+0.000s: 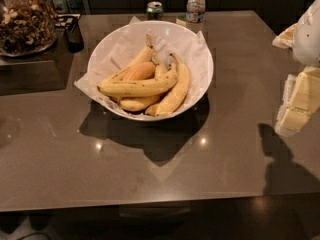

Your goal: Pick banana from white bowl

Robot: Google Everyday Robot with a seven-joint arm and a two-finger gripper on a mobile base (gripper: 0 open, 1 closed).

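The white bowl stands on the brown table, lined with crinkled white paper, and holds several bananas. The long, slender yellow banana lies across the front of the pile, on top of it. A plumper orange-tinted banana lies just behind it, and another yellow one curves along the right side. My gripper hangs at the right edge of the view, well to the right of the bowl and above the table, apart from the bananas. It holds nothing that I can see.
A glass jar of nuts stands at the back left on a dark mat. A green can and a water bottle stand behind the bowl. A small dark object stands beside the jar. The table's front edge runs along the bottom.
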